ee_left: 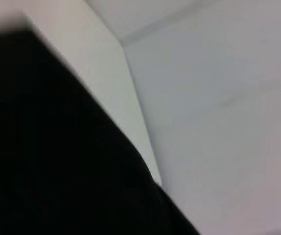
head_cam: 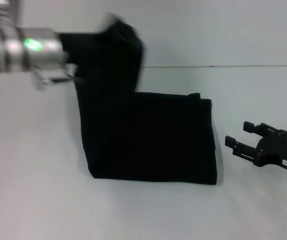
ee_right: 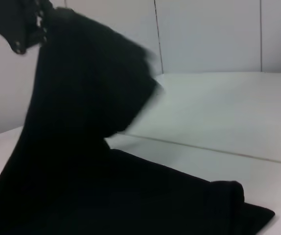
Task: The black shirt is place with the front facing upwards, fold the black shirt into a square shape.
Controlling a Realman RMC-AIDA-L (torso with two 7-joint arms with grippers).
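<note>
A pale, matte table (head_cam: 148, 215) runs back to a light wall, and the one landmark on it is the black shirt (head_cam: 153, 145), already folded narrow and lying flat in the middle of the surface. One end of the shirt is raised off the table: on its left side a band of cloth rises steeply to the left gripper (head_cam: 66, 67), which is up near the back edge of the table and appears to be carrying that end; its jaws are nearly shut on it. The left wrist view shows only black cloth close against the lens and the wall behind. The right gripper (head_cam: 241, 137) hovers low over the table just off the shirt's right edge, apart from it, its jaws spread wide and holding nothing. The main risk I see is the lifted end slipping free, if the hold is only on a thin fold of fabric; it would then drop in a heap instead of laying over cleanly. The raised cloth also looks bunched and twisted near the top, so it could land skewed or creased and spoil a square outline. Nothing pins the flat part, so a hard pull could drag the whole shirt across the table or open the folded layers. Counted: one shirt, one table, two grippers; no lettering or label shows on the cloth.
</note>
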